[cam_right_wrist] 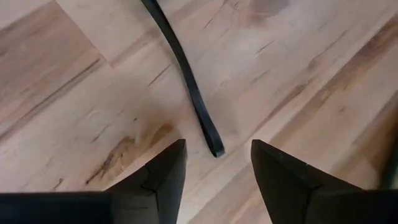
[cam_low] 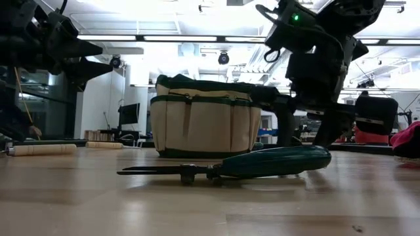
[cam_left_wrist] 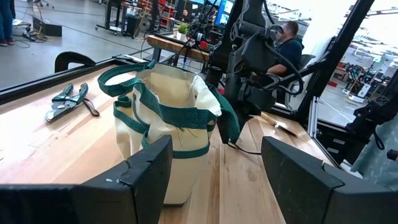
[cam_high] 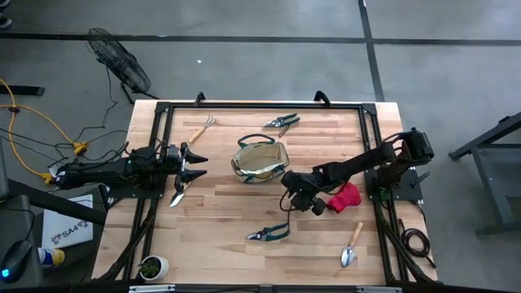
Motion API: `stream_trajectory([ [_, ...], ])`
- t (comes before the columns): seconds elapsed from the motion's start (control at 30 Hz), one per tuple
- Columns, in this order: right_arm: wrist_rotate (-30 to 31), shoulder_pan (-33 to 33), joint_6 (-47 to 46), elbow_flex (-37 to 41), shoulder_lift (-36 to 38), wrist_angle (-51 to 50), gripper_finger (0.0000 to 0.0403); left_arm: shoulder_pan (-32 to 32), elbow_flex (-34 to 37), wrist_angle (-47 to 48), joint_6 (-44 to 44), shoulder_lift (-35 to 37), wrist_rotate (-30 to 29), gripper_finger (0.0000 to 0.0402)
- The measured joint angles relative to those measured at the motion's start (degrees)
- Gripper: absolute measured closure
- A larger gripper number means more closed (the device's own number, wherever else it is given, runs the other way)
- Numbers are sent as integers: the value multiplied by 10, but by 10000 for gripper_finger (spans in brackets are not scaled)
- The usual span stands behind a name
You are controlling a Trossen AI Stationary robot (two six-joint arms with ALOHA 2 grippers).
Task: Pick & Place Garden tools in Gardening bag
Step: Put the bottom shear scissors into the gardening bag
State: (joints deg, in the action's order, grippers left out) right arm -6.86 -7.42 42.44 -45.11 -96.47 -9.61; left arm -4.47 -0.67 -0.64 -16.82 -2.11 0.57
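Right hand (cam_high: pixel 286 198), fingers parted and holding nothing, hovers at the bag's (cam_high: pixel 260 162) four o'clock. Shears (cam_high: pixel 269 233) lie on the table (cam_high: pixel 220 212) at its six. Descend carelessly and you'll snag the black strap (cam_right_wrist: pixel 186 68) below.

Table (cam_high: pixel 244 207): pale wood planks, smooth, light sheen, darker grain streaks; black metal frame (cam_high: pixel 260 105) round the edge. Gardening bag (cam_low: pixel 203 124): matt beige canvas, woven dark green webbing trim and loop handles; near pruning shears (cam_low: pixel 262 164): glossy dark green plastic grips, dull dark metal blades. Trowel (cam_high: pixel 350 247): pale wooden handle, shiny metal blade; hand rake (cam_high: pixel 201 129): wooden handle, metal tines; red item (cam_high: pixel 345 198): soft, cloth-like; left gripper (cam_left_wrist: pixel 230 180) fingers (cam_left_wrist: pixel 143 177): matt dark plastic.
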Motion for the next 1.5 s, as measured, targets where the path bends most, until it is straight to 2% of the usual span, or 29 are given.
stream_trajectory([
  [0.4,-10,-4,-8,-2,-21,27,279,0,0,0,0,0,0,158],
  [0.87,-6,-5,-39,-2,-22,-10,341,0,0,0,0,0,0,158],
  [1.07,7,-8,-81,-2,-22,-17,363,0,0,0,0,0,0,158],
  [1.3,30,-27,-88,-1,-22,-20,393,0,0,0,0,0,0,158],
  [1.5,36,-37,-168,-1,-20,-14,395,0,0,0,0,0,0,158],
])
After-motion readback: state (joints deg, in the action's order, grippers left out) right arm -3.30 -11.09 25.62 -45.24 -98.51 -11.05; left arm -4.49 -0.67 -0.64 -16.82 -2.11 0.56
